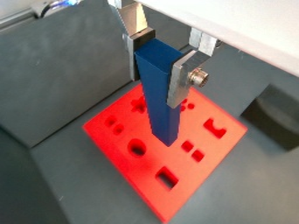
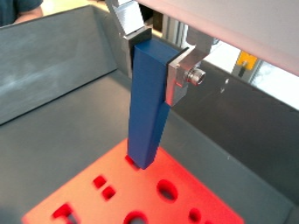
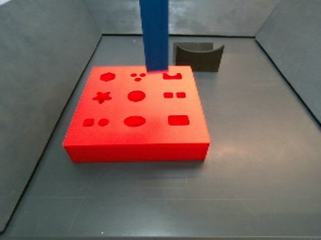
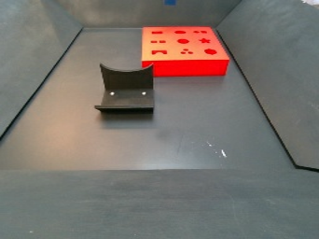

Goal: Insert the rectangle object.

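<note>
Because the gripper (image 1: 166, 54) has its silver fingers (image 1: 183, 74) closed flat against the two narrow faces of the rectangle object (image 1: 160, 92), the blue bar hangs upright from its upper end, its lower tip well above the red block (image 1: 216, 149). In both wrist views the bar looks straight and stiff, with smooth plain faces that could slip under a sideways push. Judged by its slim form it is probably light, so the grip high on the flat faces seems sound, though the long free length below would swing the tip widely for any small tilt. In a side view the bar (image 3: 153, 36) stands over the far row of shaped holes, the star hole (image 3: 103, 96) toward seven o'clock from its foot. Toward two o'clock of the block sits the dark grey notched block (image 3: 200, 56), well apart from the bar.
</note>
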